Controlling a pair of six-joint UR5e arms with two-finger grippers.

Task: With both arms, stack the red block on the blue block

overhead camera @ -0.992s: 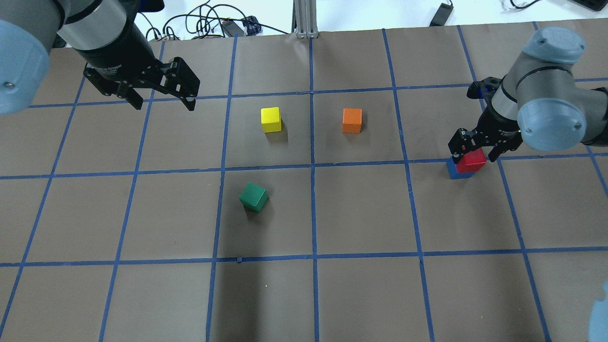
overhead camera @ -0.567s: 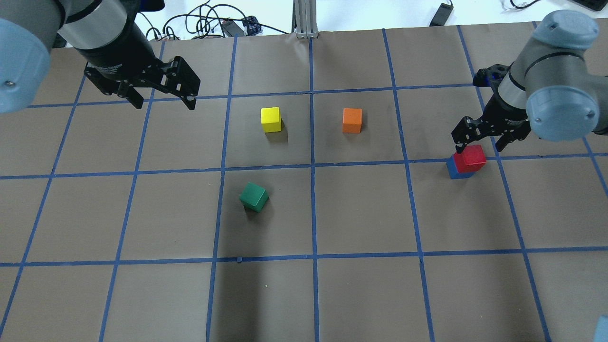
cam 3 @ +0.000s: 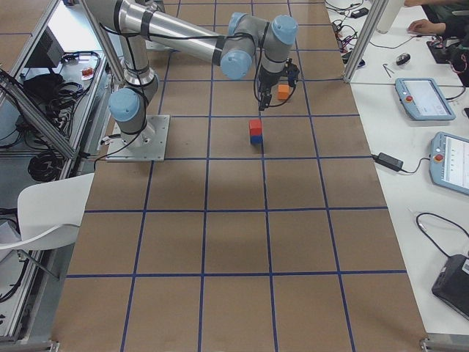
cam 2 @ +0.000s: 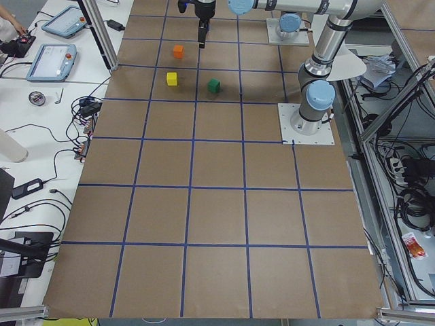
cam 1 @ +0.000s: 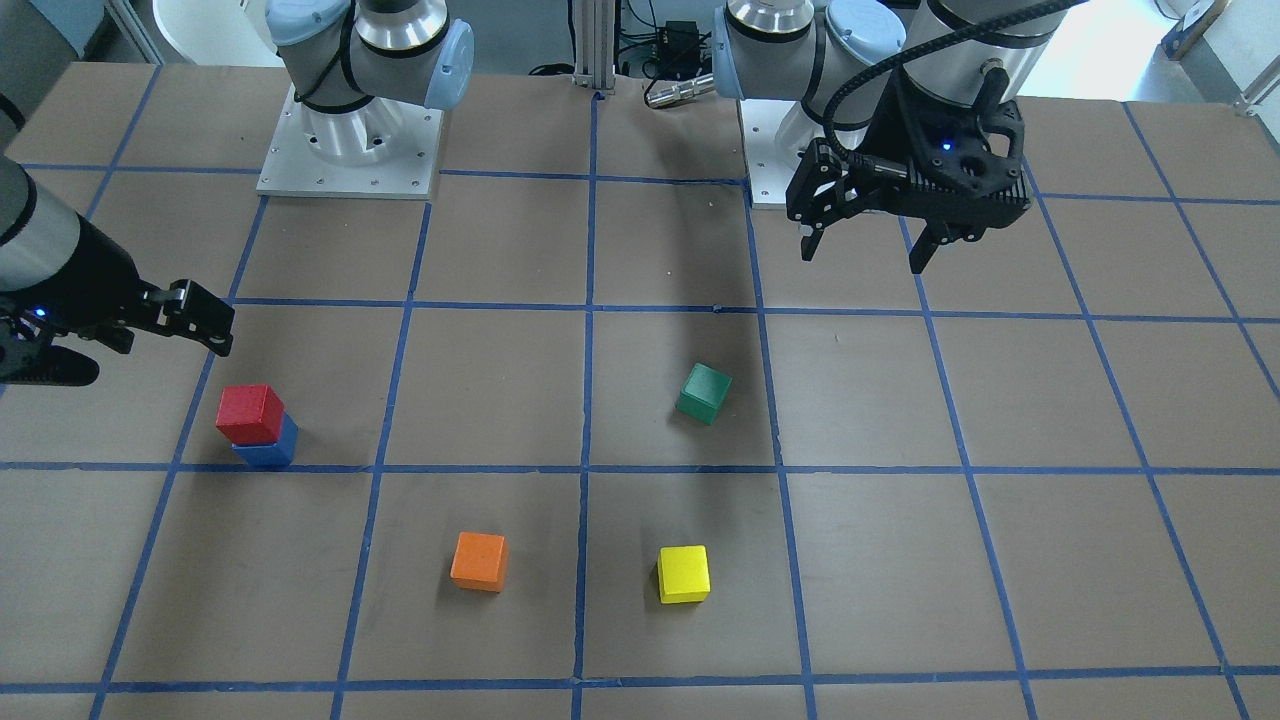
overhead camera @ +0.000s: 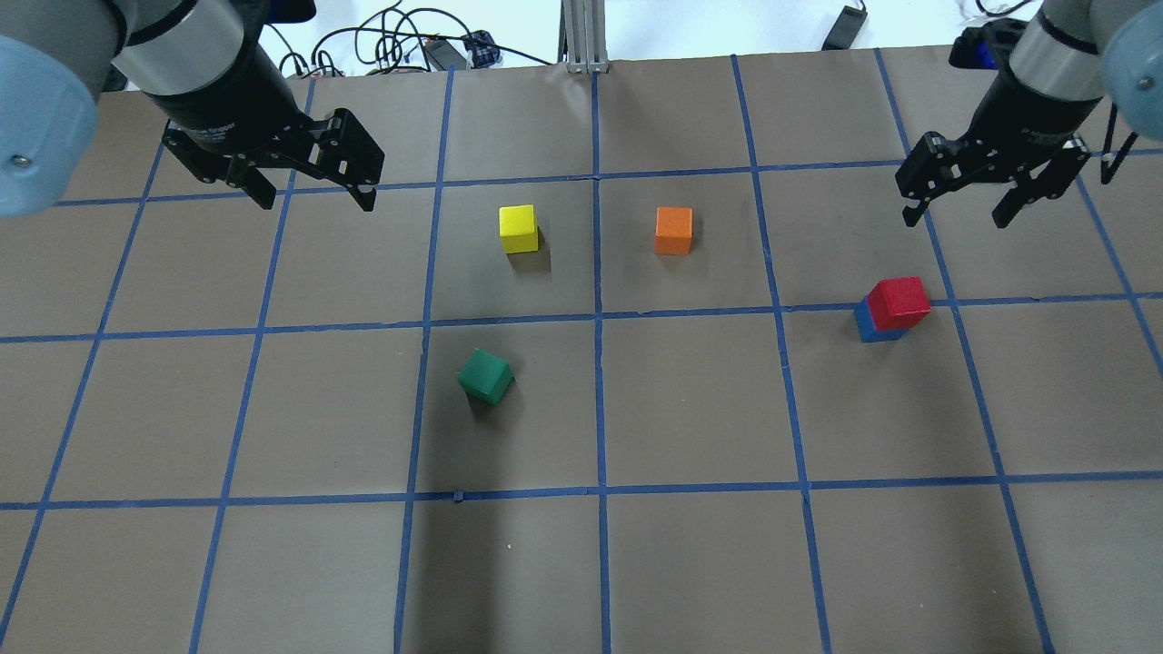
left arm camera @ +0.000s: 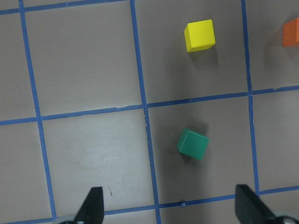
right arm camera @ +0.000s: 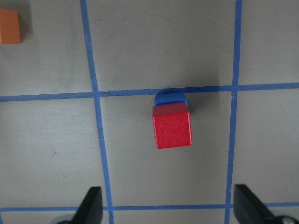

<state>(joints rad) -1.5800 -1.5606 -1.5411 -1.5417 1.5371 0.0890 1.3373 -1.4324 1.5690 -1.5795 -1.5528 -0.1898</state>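
Observation:
The red block (overhead camera: 899,302) sits on top of the blue block (overhead camera: 868,326) on the right side of the table. The stack also shows in the front view, red block (cam 1: 249,413) on blue block (cam 1: 272,447), and in the right wrist view, red block (right arm camera: 172,129) over blue block (right arm camera: 170,98). My right gripper (overhead camera: 957,216) is open and empty, raised well above and behind the stack. My left gripper (overhead camera: 314,196) is open and empty, high over the table's far left.
A yellow cube (overhead camera: 519,228) and an orange cube (overhead camera: 673,230) stand at the back middle. A green cube (overhead camera: 485,376) lies turned, left of centre. Cables (overhead camera: 400,45) lie beyond the table's far edge.
My right gripper has let go of the red block and risen up and back from the stack. The red block stays on the blue block. The left arm has not moved.

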